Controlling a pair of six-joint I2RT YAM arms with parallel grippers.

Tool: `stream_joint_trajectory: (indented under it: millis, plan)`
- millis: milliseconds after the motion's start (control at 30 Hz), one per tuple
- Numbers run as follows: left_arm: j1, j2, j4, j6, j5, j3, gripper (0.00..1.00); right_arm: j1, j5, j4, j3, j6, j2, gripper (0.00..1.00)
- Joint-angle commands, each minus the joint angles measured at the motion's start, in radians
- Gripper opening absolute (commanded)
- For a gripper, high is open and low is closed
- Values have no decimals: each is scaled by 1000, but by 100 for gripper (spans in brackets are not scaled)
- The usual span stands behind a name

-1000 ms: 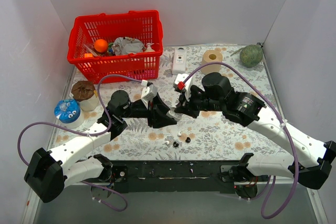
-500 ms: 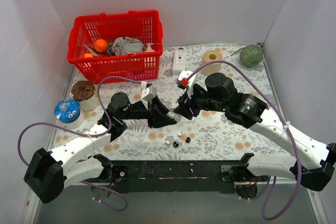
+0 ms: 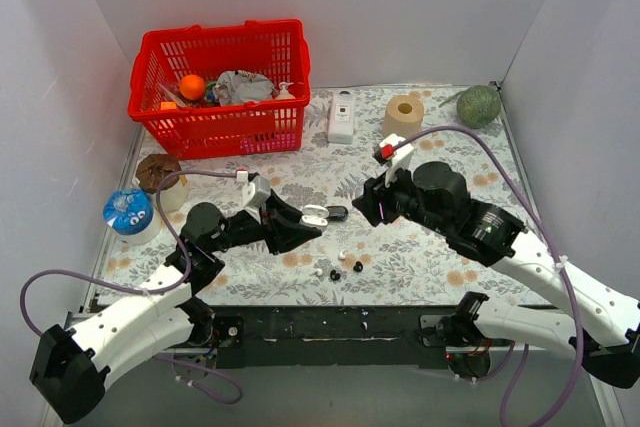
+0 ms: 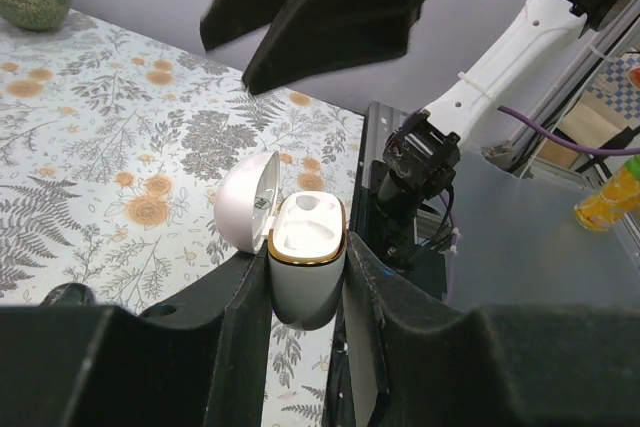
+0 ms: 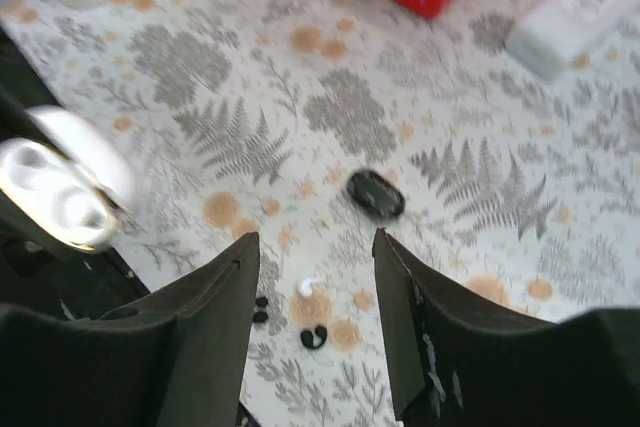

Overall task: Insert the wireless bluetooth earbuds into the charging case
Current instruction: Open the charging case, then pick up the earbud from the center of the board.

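View from above: two robot arms reach over a floral table (image 3: 410, 267). The left gripper (image 3: 300, 227) is clamped on the lower body of a white case (image 3: 315, 213), holding it above the table with its lid tipped open. From the left wrist camera, the case (image 4: 305, 242) stands upright between the fingers and both moulded wells are empty.

The right gripper (image 3: 370, 209) hangs nearby with its fingers apart and nothing between them. Its wrist camera looks down between the two fingers (image 5: 400, 327) at the cloth.

The earbuds (image 3: 336, 269) lie loose on the table near its front edge, just below the case. They form a small scatter of white and black buds, none of them in the case. A black oval thing (image 3: 337, 213) lies just beside the case; what it is cannot be told.

Judged by look, the buds are hard, smooth and very light, so they are likely to skid or roll from a careless pinch. The best hold is probably fingertips only, across one bud's widest part, taking a single bud well clear of its neighbours. The case is rigid and glossy, and gripping it low on the body leaves the wells open for the buds.
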Motion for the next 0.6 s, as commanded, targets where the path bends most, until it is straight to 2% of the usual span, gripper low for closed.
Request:
stream_joint_trajectory:
  millis: [0,133,267,400,567]
  plan:
    - [-2,-75,-2,14,-66,-34,0,-23,105,12,-161,136,-40,55]
    - [-6,-151,11,28,-74,-76,0,-25,-81,105,-284,176,-106,54]
    - [-10,-208,3,64,-76,-97,0,-25,-149,144,-330,188,-167,61]
    - [-10,-225,-64,109,-68,-63,0,-25,-172,113,-304,164,-172,66]
    - [-10,-225,-90,114,-83,-51,0,-25,-54,-11,-318,158,-80,65]
